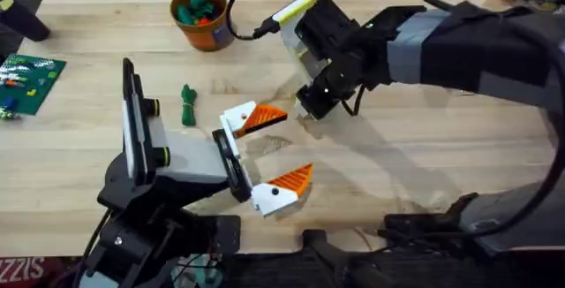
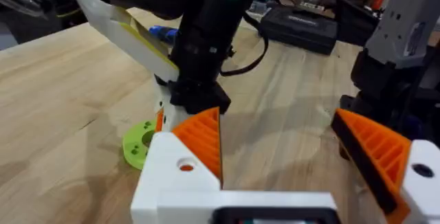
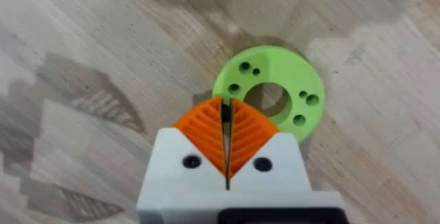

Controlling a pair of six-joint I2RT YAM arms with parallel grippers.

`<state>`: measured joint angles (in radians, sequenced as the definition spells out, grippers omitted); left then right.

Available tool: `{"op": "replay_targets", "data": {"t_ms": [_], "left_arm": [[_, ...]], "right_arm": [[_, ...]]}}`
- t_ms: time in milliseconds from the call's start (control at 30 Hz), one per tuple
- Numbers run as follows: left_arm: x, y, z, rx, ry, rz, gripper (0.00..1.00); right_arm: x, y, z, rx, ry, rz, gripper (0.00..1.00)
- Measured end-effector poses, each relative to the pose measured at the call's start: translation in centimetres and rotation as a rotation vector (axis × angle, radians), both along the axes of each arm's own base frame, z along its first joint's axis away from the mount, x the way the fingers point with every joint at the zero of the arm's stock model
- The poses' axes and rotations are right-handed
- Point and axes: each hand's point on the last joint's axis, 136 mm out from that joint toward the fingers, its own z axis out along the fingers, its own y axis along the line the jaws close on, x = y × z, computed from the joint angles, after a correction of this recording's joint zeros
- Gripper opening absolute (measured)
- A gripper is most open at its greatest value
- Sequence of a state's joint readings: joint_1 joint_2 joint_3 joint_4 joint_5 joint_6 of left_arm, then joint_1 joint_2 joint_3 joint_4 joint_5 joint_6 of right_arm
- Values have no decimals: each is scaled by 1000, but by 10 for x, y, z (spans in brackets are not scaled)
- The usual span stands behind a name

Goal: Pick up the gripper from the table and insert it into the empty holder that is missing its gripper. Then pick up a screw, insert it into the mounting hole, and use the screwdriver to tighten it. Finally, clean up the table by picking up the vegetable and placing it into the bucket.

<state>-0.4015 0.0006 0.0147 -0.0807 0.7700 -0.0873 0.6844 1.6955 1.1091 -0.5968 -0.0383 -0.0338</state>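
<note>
Right wrist view is showing my right gripper [image 3: 227, 138] pinching its white-based orange ribbed fingers together, seemingly on a screw I cannot make out, over the lime-green plastic ring [image 3: 275, 90].

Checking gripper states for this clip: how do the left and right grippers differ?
The left gripper is open, its orange pads spread wide apart. The right gripper has its pads pressed together. The left gripper is held up, pointing along the table, while the right gripper points down at the green ring disc. Both have white fingers with orange ribbed pads.
</note>
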Motion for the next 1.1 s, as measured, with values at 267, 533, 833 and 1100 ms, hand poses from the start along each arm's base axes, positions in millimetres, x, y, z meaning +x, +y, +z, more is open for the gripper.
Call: {"op": "replay_targets", "data": {"t_ms": [267, 533, 833, 1100], "left_arm": [[0, 0, 0, 0, 0, 0, 987], [0, 0, 0, 0, 0, 0, 988], [0, 0, 0, 0, 0, 0, 986], [0, 0, 0, 0, 0, 0, 986]], "right_arm": [[-2, -1, 6, -8, 15, 2, 6], [5, 6, 45, 25, -19, 3, 6], [11, 11, 96, 33, -35, 14, 6], [9, 10, 138, 28, -58, 67, 6]]}}
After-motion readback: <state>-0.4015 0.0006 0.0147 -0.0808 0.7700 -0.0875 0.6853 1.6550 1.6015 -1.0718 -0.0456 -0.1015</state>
